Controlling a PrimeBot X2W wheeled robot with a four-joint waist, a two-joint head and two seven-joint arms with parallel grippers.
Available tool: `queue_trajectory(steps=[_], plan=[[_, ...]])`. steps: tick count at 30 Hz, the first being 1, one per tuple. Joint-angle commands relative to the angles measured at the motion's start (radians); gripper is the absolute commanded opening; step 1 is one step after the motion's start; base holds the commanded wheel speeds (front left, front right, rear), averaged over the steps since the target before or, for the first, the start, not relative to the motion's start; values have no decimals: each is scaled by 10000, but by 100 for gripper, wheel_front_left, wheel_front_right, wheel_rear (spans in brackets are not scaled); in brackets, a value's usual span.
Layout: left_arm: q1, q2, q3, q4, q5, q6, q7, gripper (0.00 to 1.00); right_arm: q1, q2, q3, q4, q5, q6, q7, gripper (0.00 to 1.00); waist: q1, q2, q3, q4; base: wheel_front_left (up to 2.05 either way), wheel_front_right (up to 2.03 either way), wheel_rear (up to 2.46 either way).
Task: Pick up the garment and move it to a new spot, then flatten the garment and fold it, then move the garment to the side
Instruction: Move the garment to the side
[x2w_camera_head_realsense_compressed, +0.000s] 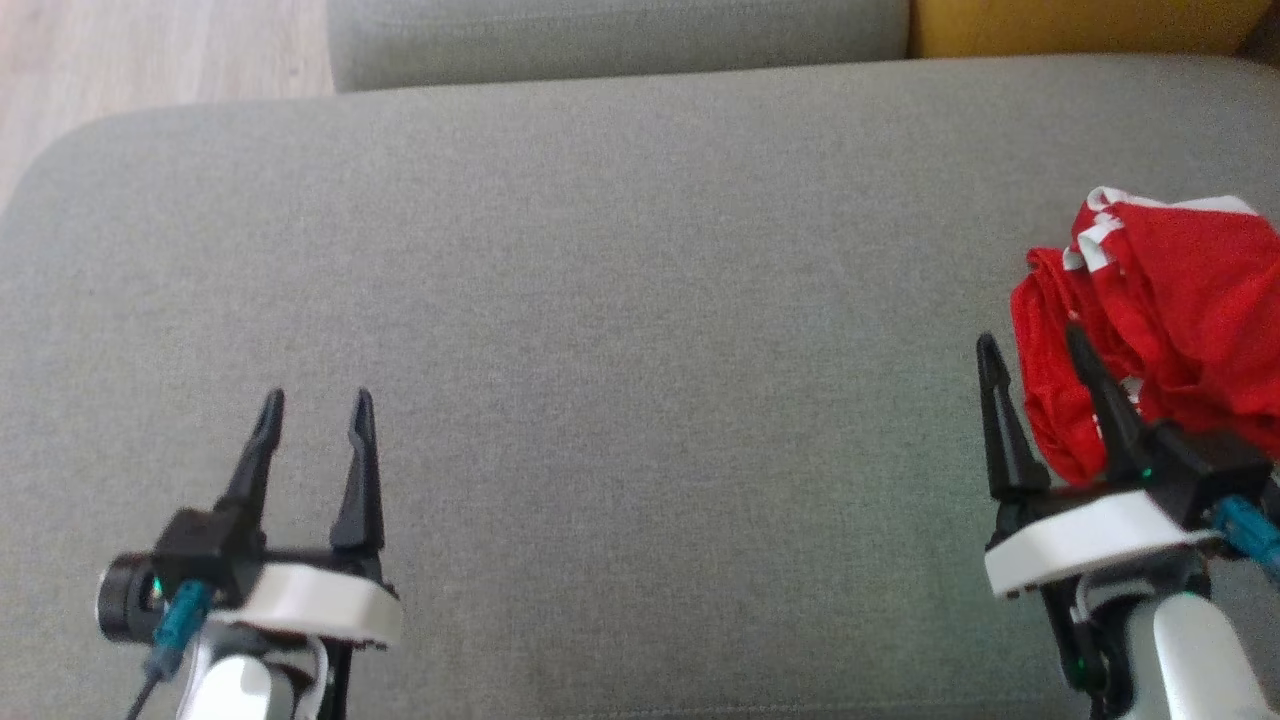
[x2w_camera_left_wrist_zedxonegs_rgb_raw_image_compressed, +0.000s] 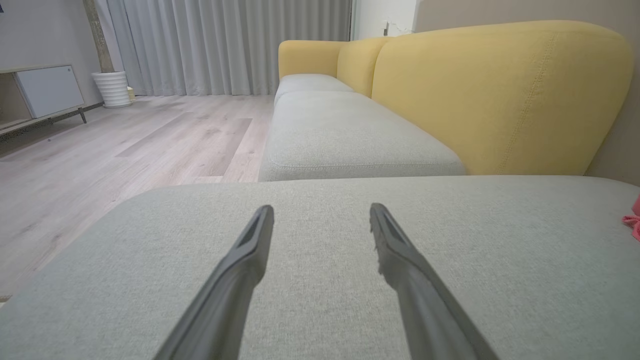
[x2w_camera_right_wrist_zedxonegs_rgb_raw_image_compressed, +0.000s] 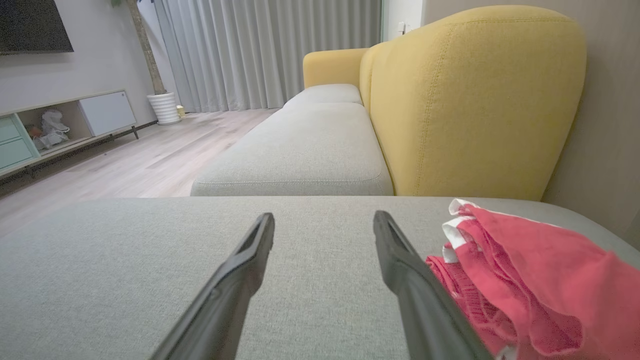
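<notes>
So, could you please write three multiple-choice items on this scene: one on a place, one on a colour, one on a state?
1. Where on the grey cushion does the garment lie? A. the middle B. the robot's far right, beside the right gripper C. the far left
2. What colour is the garment? A. blue B. green C. red with white trim
3. How do the fingers of the left gripper stand? A. open, empty B. shut on the garment C. shut, empty
Key: 1 B, it is bunched beside that gripper; 2 C, red cloth, white edging; 3 A, a gap shows between them.
</notes>
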Motion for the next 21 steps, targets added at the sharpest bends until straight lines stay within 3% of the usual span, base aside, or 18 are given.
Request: queue_trajectory(steps=[1, 21], plan=[[-75, 216, 258, -411, -84, 88, 44, 100, -23, 13, 217, -351, -13, 65, -86, 100, 1, 0, -230, 8, 0, 0, 0], [780, 440, 172, -718, -301, 135, 198, 100, 802, 17, 267, -507, 200, 65, 177, 100, 1, 0, -908, 71, 0, 0, 0]])
